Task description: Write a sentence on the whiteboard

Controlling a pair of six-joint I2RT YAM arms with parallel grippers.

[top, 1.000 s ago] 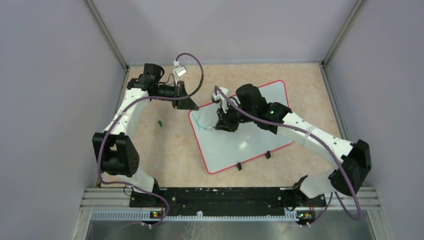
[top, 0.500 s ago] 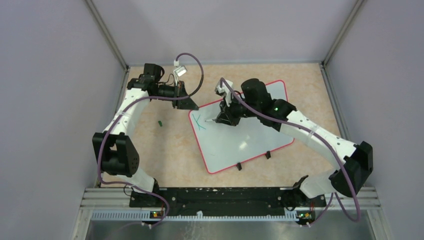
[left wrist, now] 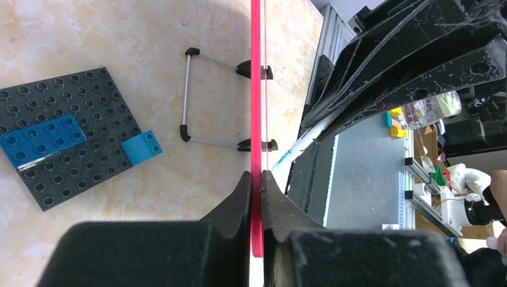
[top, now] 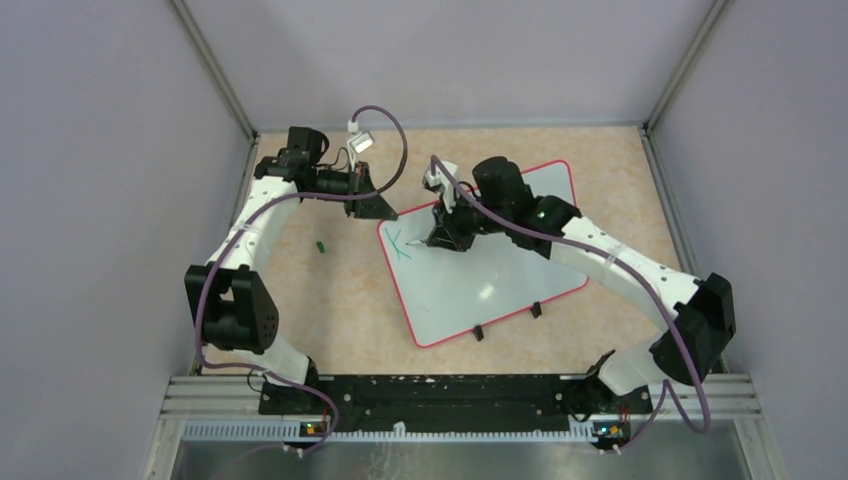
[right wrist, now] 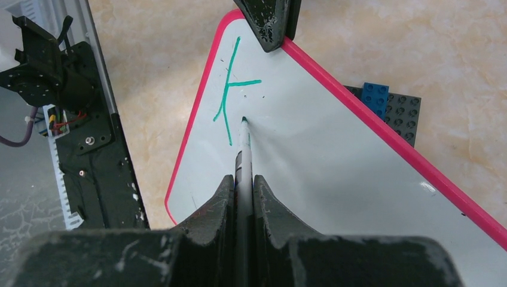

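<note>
Currently, right gripper (right wrist: 242, 179): fingers closed on a white marker (right wrist: 244, 149), whose teal tip points at the board just beside the drawn strokes. Whether the tip touches cannot be told.
Left gripper (left wrist: 256, 179): jaws pinched on the red-pink rim at the board's far-left corner.
Sentence (right wrist: 230, 101): only a teal-green "K" is written, near the corner that the left gripper holds.
Whiteboard (top: 500, 270): lies askew at mid-table, with two black clips (top: 478, 332) on its near edge.
Right wrist view only: the letter's strokes show plainly, and a dark grey studded plate (right wrist: 400, 113) with a blue brick (right wrist: 373, 94) peeks out past the board's far rim.
Left wrist view only: the board (left wrist: 256, 89) is seen edge-on as a thin red line. A wire stand (left wrist: 186, 95) clipped to it rests on the table, and the grey plate (left wrist: 89, 101) carries one long blue brick (left wrist: 45, 139) and one short blue brick (left wrist: 141, 147). The marker (left wrist: 305, 140) slants in from the other face.
Top view only: both arms reach in, the left gripper (top: 385, 210) at the corner and the right gripper (top: 440, 238) just right of the "K" (top: 398, 245). A small dark green object (top: 320, 245) lies apart, left of the board. The grey plate does not show.
Surface: beige marbled tabletop (top: 330, 290).
Room: plain grey-lilac wall panels (top: 100, 150) on three sides, with a metal rail (top: 450, 400) along the near edge.
</note>
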